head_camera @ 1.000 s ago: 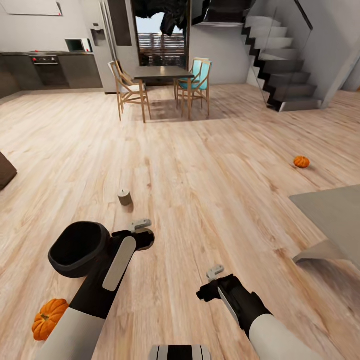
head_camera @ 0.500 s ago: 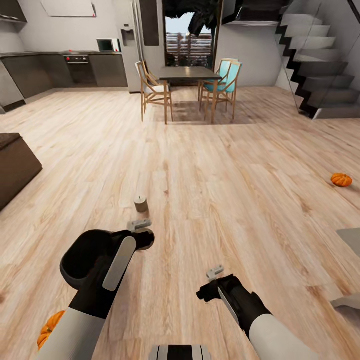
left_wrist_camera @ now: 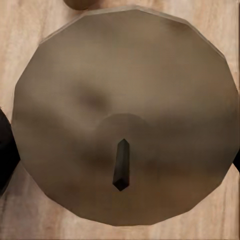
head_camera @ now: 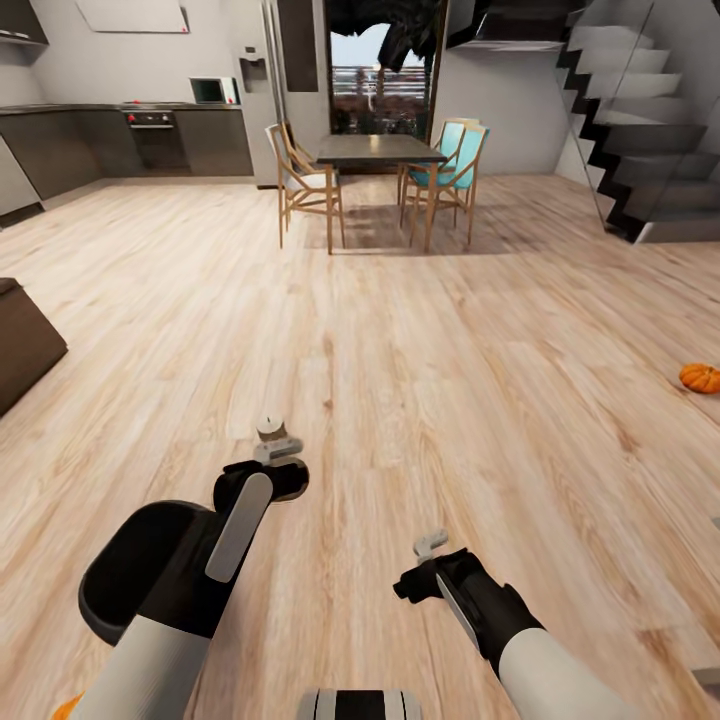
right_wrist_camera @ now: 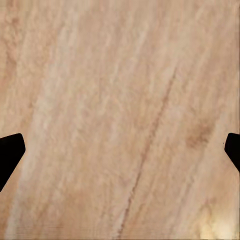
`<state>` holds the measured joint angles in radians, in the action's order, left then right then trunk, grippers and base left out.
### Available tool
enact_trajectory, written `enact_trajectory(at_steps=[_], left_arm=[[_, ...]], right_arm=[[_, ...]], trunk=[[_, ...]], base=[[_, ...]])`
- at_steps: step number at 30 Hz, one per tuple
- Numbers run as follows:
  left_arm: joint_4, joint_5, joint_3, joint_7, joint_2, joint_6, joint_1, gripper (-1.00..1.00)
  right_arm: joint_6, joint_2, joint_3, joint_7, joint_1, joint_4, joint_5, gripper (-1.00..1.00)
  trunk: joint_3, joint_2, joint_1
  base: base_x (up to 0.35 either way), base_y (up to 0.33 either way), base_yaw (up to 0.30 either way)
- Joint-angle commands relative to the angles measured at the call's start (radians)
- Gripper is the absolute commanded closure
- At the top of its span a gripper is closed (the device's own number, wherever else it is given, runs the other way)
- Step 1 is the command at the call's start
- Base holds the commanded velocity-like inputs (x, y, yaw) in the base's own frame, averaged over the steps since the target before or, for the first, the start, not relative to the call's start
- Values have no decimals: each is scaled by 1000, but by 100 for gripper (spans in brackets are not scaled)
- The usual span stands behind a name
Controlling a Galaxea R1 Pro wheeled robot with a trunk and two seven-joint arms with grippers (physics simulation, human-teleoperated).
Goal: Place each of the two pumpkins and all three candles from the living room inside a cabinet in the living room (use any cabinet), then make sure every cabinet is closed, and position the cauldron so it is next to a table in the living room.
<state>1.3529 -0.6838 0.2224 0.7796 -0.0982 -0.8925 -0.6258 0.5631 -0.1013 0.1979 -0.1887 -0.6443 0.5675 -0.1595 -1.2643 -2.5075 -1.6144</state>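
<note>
A stout beige candle (head_camera: 269, 427) stands on the wood floor right at the tip of my left gripper (head_camera: 277, 455), which holds another candle. In the left wrist view the held candle's round top (left_wrist_camera: 125, 100) and dark wick sit close below, with a dark fingertip (left_wrist_camera: 6, 150) at either edge, so the gripper is closed around it. The black cauldron (head_camera: 135, 575) sits on the floor beside my left forearm. One orange pumpkin (head_camera: 700, 377) lies far right; an orange sliver of another pumpkin (head_camera: 65, 708) shows at the bottom left. My right gripper (head_camera: 430, 548) hangs open over bare floor.
A dark-brown low unit (head_camera: 22, 340) juts in at the left edge. A dining table (head_camera: 378, 150) with chairs stands at the back, kitchen counters (head_camera: 120, 140) at the far left, and stairs (head_camera: 640, 150) at the right. Wood floor (head_camera: 450, 350) lies between.
The whole view has shifted, so the camera moved. The candle now lies right at my left gripper's tip. Cauldron and near pumpkin slid toward the bottom edge. Both arms keep their pose.
</note>
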Motion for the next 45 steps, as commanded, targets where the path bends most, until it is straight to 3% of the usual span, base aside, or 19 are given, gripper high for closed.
enact_trajectory(at_steps=[1,27,45], left_arm=[[0,4,0,-2,0,-2,0,100],[0,4,0,-2,0,-2,0,100],[0,4,0,-2,0,-2,0,100]], right_arm=[[0,0,0,0,0,0,0,-100],[0,0,0,0,0,0,0,-100],[0,-1,0,0,0,0,0,-100]], trunk=[[0,0,0],[8,0,0],[8,0,0]], base=[[328,-88,0],[328,-88,-214],[328,-88,229]])
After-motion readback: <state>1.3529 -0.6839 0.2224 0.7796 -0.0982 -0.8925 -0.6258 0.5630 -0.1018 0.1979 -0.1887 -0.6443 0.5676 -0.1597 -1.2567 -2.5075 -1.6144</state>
